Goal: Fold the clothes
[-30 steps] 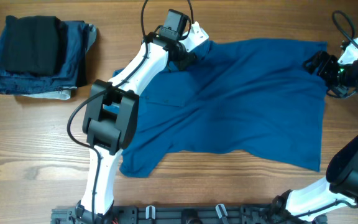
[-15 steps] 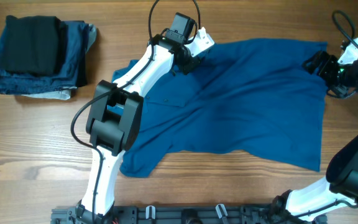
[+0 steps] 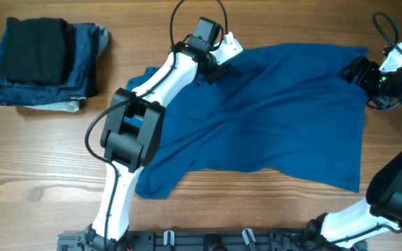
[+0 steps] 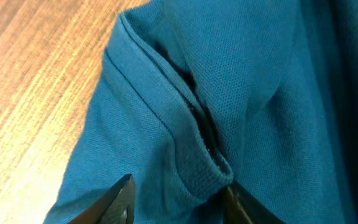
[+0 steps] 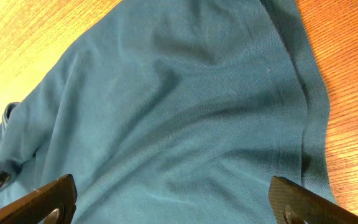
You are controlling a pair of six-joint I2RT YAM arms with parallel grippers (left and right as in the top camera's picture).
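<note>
My left pincer (image 4: 178,199) slid right along the polo shirt's (image 3: 285,118) far edge, narrowing astride its hem (image 4: 194,158), grip uncertain, right pincer (image 5: 173,202) wide open: first fold looks imminent.

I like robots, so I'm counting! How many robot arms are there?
2. The left arm reaches across the blue shirt to its far edge; the right arm is at the shirt's right side.

We log the left gripper (image 3: 213,68) further right than a second ago, along the polo shirt's (image 3: 285,118) upper edge. Its elbow (image 3: 131,131) swings right too, uncovering cloth behind the arm.
</note>
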